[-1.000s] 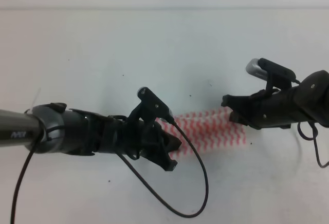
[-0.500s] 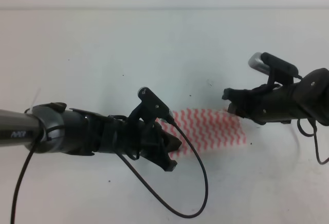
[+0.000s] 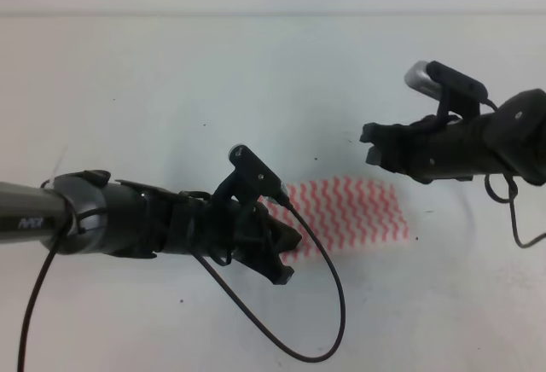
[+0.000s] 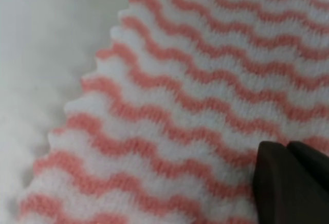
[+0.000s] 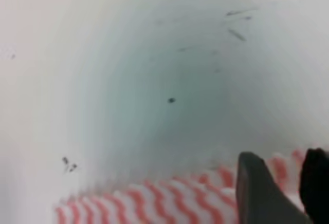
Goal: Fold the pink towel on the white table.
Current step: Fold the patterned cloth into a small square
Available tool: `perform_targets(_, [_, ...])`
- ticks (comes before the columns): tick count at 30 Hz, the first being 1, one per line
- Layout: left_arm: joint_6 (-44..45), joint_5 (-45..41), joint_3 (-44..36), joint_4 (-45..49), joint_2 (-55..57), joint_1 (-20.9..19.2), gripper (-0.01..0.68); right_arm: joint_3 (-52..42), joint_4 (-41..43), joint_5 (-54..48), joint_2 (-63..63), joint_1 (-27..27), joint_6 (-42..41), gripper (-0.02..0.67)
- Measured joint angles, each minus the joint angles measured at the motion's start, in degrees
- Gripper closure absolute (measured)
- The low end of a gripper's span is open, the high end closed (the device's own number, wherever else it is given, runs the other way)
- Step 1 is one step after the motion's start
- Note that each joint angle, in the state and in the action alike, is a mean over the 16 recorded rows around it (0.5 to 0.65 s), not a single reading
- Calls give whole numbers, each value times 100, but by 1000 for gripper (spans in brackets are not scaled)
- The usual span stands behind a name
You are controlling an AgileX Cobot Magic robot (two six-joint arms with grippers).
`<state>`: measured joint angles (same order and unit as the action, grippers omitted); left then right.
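Starting on the left side of the high view, we've got the left arm stretched in from the left edge, with the left gripper (image 3: 286, 257) sitting right over the left end of the pink towel (image 3: 354, 212). A thin black cable (image 3: 328, 304) loops down from that wrist and curls across the white table (image 3: 171, 73) in front of the towel. Up close from the left wrist cam, the towel (image 4: 195, 100) fills nearly the whole shot, its scalloped edge running diagonally, and dark fingertips (image 4: 288, 183) poke in at the bottom right, close together over the cloth. We honestly can't tell if they're pinching any fabric or just resting on it.

The towel lies flat near the middle of the table, a bit right of centre, long axis running left to right, zigzag stripes running across it, front to back.

Further right, the right gripper (image 3: 368, 143) hangs above the towel's far right corner, clear of the cloth. In the right wrist view its fingers (image 5: 257, 193) sit slightly apart with nothing between them, the towel (image 5: 169, 201) just below.
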<state>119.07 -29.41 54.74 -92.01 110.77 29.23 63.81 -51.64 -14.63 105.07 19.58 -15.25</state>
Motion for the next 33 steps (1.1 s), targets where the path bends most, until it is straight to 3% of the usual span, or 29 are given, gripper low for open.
perform_targets(14, [-2, 6, -3, 14, 0, 0, 666, 494, 153, -692, 515, -19, -265, 658])
perform_targets(33, [27, 15, -4, 22, -51, -1, 666, 546, 442, -420, 681, -505, -295, 666])
